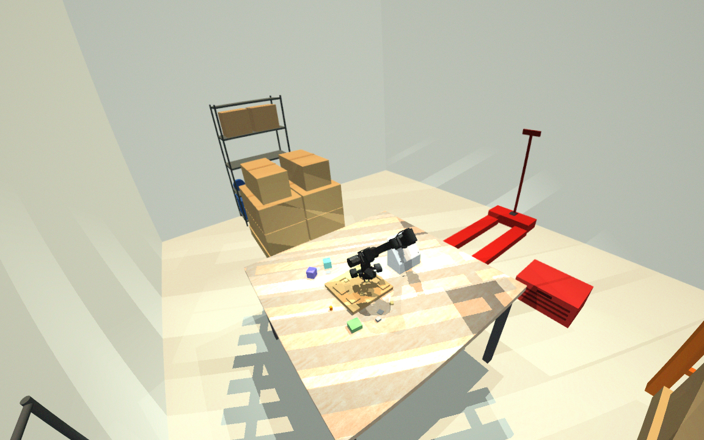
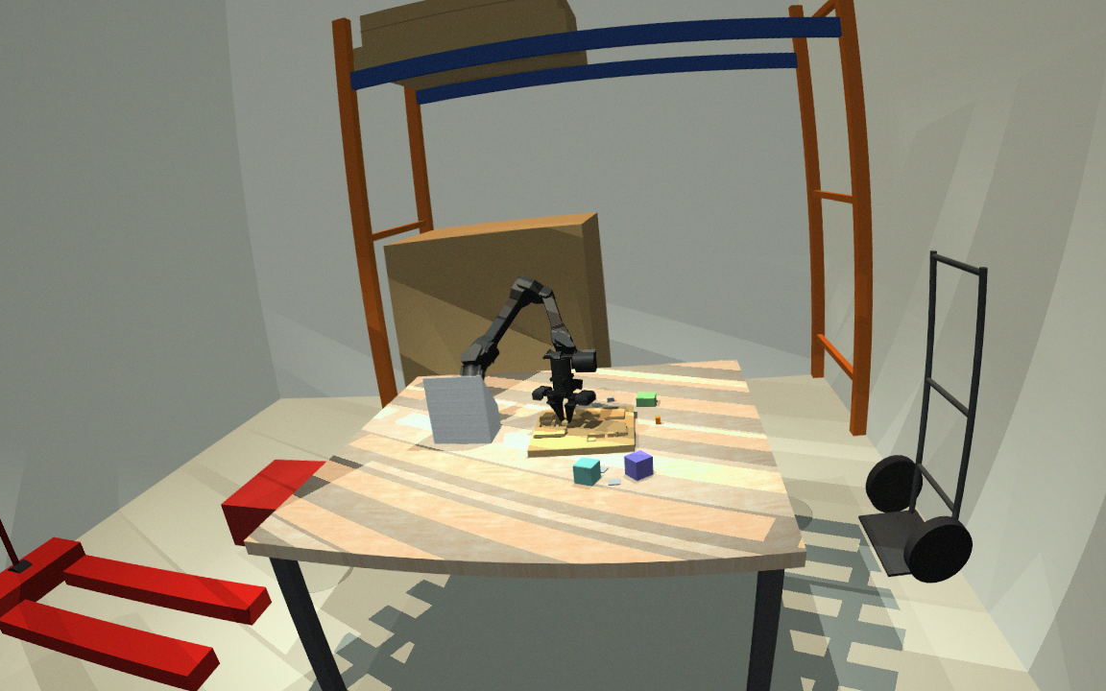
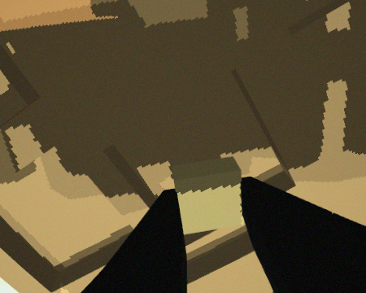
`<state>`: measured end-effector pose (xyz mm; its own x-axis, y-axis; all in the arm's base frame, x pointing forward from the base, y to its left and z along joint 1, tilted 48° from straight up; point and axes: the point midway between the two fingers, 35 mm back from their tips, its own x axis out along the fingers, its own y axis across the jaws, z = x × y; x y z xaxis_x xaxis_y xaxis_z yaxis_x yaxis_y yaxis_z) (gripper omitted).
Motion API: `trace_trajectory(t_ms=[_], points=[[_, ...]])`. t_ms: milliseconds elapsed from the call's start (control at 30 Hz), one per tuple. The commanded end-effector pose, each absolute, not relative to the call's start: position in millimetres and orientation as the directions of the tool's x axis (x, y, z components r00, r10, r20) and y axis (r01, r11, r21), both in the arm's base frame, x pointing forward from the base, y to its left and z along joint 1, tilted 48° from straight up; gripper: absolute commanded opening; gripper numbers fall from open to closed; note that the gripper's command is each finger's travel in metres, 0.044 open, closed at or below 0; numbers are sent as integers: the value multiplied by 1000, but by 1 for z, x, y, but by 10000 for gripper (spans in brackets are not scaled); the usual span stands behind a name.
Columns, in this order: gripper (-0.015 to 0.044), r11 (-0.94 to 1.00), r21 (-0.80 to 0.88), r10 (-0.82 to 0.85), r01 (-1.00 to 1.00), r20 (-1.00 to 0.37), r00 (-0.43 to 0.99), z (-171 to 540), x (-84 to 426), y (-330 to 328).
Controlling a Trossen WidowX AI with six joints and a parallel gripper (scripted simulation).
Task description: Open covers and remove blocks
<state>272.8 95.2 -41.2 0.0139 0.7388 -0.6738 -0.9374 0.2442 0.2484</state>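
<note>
The wooden puzzle board (image 1: 352,307) (image 2: 578,447) (image 3: 333,191) lies under my hand, with raised cover panels; how far each is open is unclear. My gripper (image 1: 366,279) (image 2: 565,420) (image 3: 208,195) points down at the board, shut on a small pale yellow-green piece (image 3: 211,209). I cannot tell whether it is a block or a knob. On the table beside the board are a green block (image 1: 354,325) (image 2: 645,399), a teal cube (image 1: 327,263) (image 2: 586,470), a purple cube (image 1: 311,272) (image 2: 638,465) and a tiny orange piece (image 1: 330,308) (image 2: 658,419).
A grey slope-topped box (image 1: 398,263) (image 2: 458,412) stands beside the board, near the arm. Small pale bits lie around the board, one of them a white-grey piece (image 1: 377,319) near the green block. The table (image 1: 343,371) (image 2: 454,515) has striped light and shadow.
</note>
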Motion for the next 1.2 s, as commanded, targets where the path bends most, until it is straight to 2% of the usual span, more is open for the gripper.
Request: trace_trajectory(t_ms=[0,1167], points=[[80,247,238,738,-939,-675,23,-36,276,89],[80,248,239,738,-939,-674,24,8,275,40]])
